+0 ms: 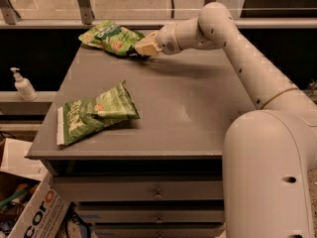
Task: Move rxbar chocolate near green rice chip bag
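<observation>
The green rice chip bag [109,37] lies puffy at the table's far left corner. My gripper [140,52] reaches in from the right and sits low over the table, right at the bag's near-right edge. A small dark sliver of the rxbar chocolate [134,56] shows under the cream fingers [146,47], which are opening. Most of the bar is hidden by the gripper. The bar is touching or almost touching the bag.
A longer, flatter green bag with a white end strip [94,113] lies at the front left of the grey table [198,108]. A soap bottle [22,86] stands on a ledge to the left. A cardboard box [34,212] sits on the floor at lower left. My arm spans the table's right side.
</observation>
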`<act>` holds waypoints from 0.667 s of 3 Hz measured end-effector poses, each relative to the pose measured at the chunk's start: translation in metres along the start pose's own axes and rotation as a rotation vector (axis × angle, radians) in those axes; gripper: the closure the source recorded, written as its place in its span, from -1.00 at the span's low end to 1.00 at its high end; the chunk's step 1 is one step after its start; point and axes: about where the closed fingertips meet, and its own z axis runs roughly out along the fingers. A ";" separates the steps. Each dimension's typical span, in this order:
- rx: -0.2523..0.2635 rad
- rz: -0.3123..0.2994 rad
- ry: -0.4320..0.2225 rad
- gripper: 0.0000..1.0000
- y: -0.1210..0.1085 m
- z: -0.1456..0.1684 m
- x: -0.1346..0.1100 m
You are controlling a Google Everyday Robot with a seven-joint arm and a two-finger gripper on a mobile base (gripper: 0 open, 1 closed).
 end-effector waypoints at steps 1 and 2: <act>-0.006 0.008 -0.002 0.17 0.000 0.000 0.000; -0.015 0.016 -0.002 -0.28 0.004 0.002 -0.002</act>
